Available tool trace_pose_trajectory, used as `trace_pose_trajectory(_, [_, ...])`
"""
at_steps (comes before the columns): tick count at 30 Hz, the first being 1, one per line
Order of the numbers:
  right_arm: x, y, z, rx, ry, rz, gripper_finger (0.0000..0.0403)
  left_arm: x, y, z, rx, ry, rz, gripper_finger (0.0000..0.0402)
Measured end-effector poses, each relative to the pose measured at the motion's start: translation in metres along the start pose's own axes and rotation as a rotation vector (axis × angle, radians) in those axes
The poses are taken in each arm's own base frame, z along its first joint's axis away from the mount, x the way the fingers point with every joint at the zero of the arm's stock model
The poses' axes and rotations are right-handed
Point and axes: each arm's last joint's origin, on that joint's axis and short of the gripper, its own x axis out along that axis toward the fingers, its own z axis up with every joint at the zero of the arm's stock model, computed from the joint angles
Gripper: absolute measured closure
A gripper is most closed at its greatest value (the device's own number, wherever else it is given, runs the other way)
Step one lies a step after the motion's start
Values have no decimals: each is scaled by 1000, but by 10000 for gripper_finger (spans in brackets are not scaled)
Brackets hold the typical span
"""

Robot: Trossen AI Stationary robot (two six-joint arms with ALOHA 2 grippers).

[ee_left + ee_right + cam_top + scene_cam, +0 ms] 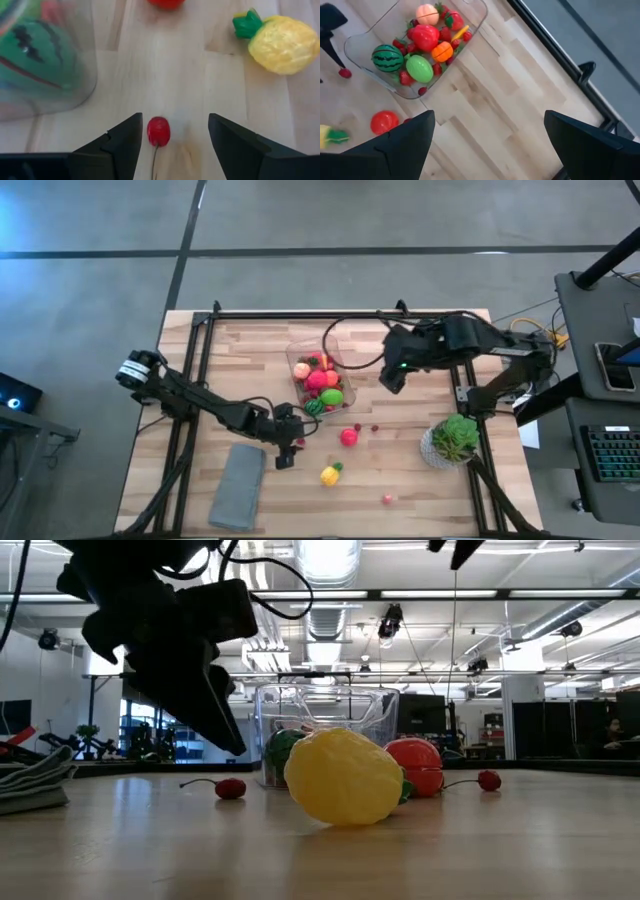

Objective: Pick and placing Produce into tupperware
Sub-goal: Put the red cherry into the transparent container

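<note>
A: From the high view, where do things stand?

B: The left gripper (pixel 287 450) is low over the worktop (pixel 420 485), just beside the near corner of the tupperware (pixel 296 360). The right gripper (pixel 391 377) hangs off the container's other side, apart from it. Outside the container I count 1 red tomato (pixel 348 437), 1 yellow pineapple (pixel 330 474) and 1 pink piece (pixel 387 499), plus a few tiny berries too small to count. There is also 1 grey cloth (pixel 236 485) and 1 potted plant (pixel 455 438).

A: And the low view?

B: The pineapple (pixel 344 778) sits foremost, the tomato (pixel 416 766) behind it, 2 cherries (pixel 230 788) on either side, and the tupperware (pixel 320 710) farther back. The left gripper's dark fingers (pixel 215 710) point down beside one cherry.

A: Left wrist view?

B: 1 cherry (pixel 158 131) lies on the wood between the left gripper's fingers (pixel 122 145), which are about half open, touching nothing.

A: Right wrist view?

B: The right gripper's fingers (pixel 400 145) are wide apart and empty. The tupperware (pixel 477 22) holds 1 watermelon (pixel 387 57), 1 green piece (pixel 419 68), 1 orange piece (pixel 442 51) and several red ones.
</note>
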Motion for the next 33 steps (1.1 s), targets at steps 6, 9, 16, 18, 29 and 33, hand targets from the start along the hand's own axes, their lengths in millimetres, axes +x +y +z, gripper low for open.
trace_pose_trajectory(6, [-1, -11, -16, 51, 10, -9, 35, 5, 1, -3, 9, 13, 27, 190])
trace_pose_trajectory(9, [2, -12, -21, 40, 21, -17, 35, 7, 1, -4, 15, 18, 41, 190])
trace_pose_trajectory(16, [10, -9, -25, 15, 35, -48, 35, 24, 2, -15, 42, 85, 65, 190])
trace_pose_trajectory(18, [12, -9, -25, 10, 40, -51, 35, 26, 2, -15, 48, 86, 65, 190])
trace_pose_trajectory(29, [13, -9, -26, 4, 36, -63, 35, 27, 2, -13, 50, 70, 103, 231])
trace_pose_trajectory(33, [13, -10, -25, 2, 26, -75, 35, 27, 2, -13, 50, 71, 95, 279])
